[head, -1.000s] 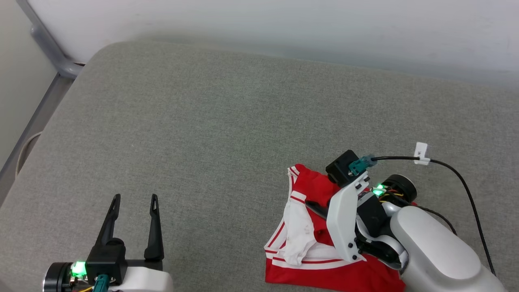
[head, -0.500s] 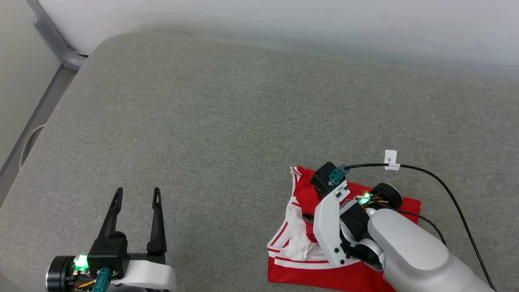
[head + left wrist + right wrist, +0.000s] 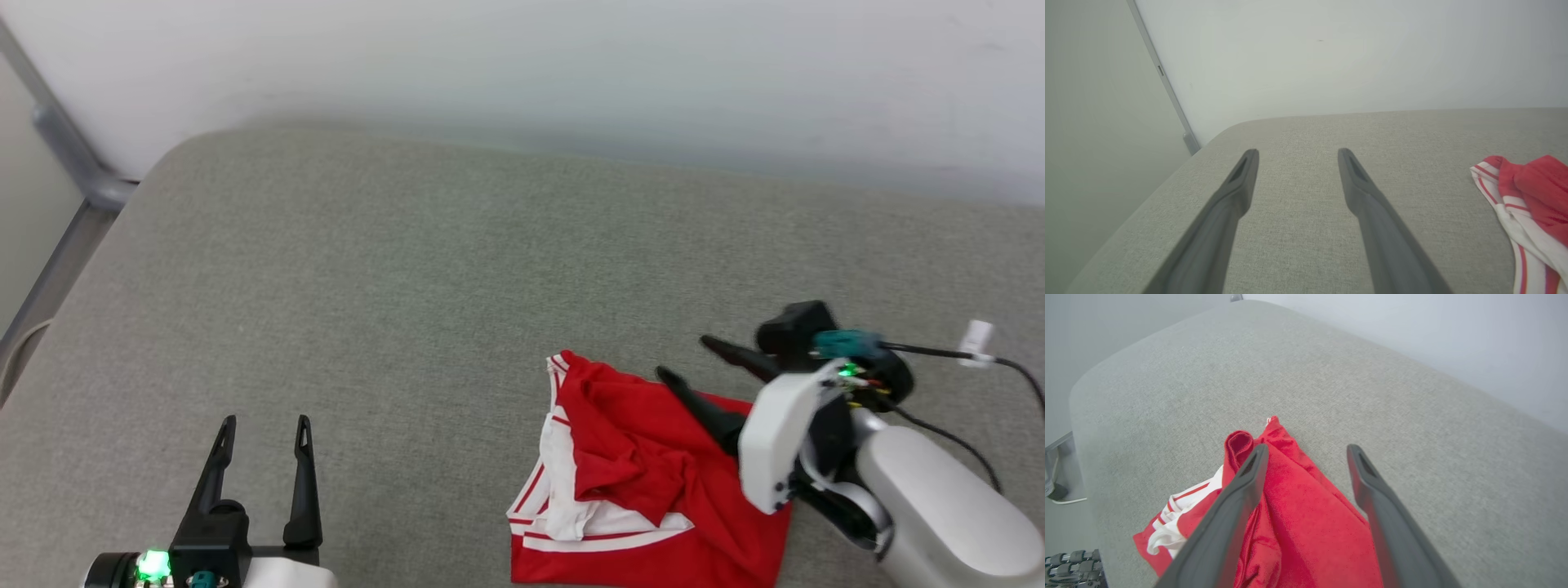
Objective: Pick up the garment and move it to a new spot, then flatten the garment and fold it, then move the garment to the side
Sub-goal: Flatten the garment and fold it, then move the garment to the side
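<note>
Here the open, empty right claw (image 3: 684, 357) is at the far edge of the red jersey (image 3: 645, 465). The open left claw (image 3: 266, 421) is well apart

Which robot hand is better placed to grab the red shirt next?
Right. The right gripper hangs open over the shirt. The left gripper, also open, sits well away from it.

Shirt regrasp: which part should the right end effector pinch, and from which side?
Probably the raised red fold near the far corner of the shirt, approached from the robot's right, where the right end effector hovers open. That ridge stands up off the cushion, so one finger can slip down each side; the flat panel gives nothing to pinch.
</note>
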`<state>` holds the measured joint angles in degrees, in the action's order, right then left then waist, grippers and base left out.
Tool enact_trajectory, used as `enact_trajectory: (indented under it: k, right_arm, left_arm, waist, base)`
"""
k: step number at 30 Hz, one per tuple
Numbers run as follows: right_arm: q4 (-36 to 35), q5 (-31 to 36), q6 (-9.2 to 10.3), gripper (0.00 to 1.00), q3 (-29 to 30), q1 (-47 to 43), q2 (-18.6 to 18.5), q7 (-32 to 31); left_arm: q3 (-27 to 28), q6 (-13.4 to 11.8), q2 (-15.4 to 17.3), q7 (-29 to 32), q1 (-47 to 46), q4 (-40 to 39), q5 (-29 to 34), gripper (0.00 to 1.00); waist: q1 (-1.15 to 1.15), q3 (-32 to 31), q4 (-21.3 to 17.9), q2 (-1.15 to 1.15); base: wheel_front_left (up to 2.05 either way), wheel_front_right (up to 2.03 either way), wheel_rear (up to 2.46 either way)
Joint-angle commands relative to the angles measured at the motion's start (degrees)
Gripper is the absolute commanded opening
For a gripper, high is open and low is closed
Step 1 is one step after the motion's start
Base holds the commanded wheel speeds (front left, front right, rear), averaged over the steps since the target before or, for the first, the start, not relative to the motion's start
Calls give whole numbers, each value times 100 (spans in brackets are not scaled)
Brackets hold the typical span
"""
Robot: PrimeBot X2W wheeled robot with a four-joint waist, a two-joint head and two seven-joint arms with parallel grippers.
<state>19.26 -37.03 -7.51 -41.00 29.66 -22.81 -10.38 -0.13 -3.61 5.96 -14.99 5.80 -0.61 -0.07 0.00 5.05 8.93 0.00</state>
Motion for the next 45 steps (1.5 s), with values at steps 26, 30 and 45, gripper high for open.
enact_trajectory:
  k: [26, 30, 45]
  right_arm:
    - [-2101, 3079, 6, 100, 4521, -3618, 1990, 2553]
    - [-2192, 2860, 6, 100, 4500, -3811, 2004, 2555]
    - [-2137, 2640, 6, 100, 4472, -3931, 2006, 2555]
  left_arm:
    - [-111, -112, 165, -25, 408, -128, -9, 100]
    - [-121, -112, 166, -25, 410, -94, -18, 100]
    - [-165, -94, 129, -25, 415, -46, -41, 100]
  waist:
    - [0, -533, -568, 0]
    - [0, -541, -544, 0]
    - [0, -562, -505, 0]
  base:
    - [0, 0, 0]
    - [0, 0, 0]
    - [0, 0, 0]
